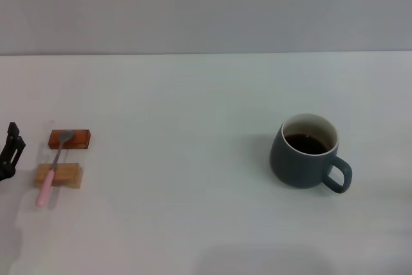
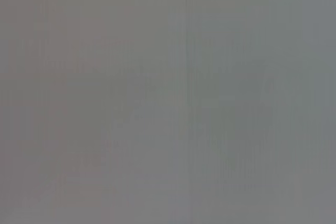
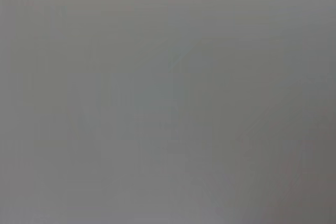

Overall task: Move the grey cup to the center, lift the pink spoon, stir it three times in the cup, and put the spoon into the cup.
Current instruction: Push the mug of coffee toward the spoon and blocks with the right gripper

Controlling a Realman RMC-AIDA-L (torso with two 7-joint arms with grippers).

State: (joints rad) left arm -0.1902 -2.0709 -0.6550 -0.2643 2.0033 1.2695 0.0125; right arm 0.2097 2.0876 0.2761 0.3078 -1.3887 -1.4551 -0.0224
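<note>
The grey cup (image 1: 307, 154) stands upright on the white table at the right, its handle pointing to the front right, with dark brown liquid inside. The pink spoon (image 1: 51, 175) lies across two small wooden blocks at the left, its metal bowl on the far block and its pink handle sticking out over the near block. My left gripper (image 1: 11, 149) shows at the left edge of the head view, a little left of the spoon. My right gripper is out of view. Both wrist views show only a plain grey surface.
The far wooden block (image 1: 69, 138) is reddish brown and the near block (image 1: 59, 176) is pale. The white table (image 1: 193, 210) runs from the front edge back to a grey wall.
</note>
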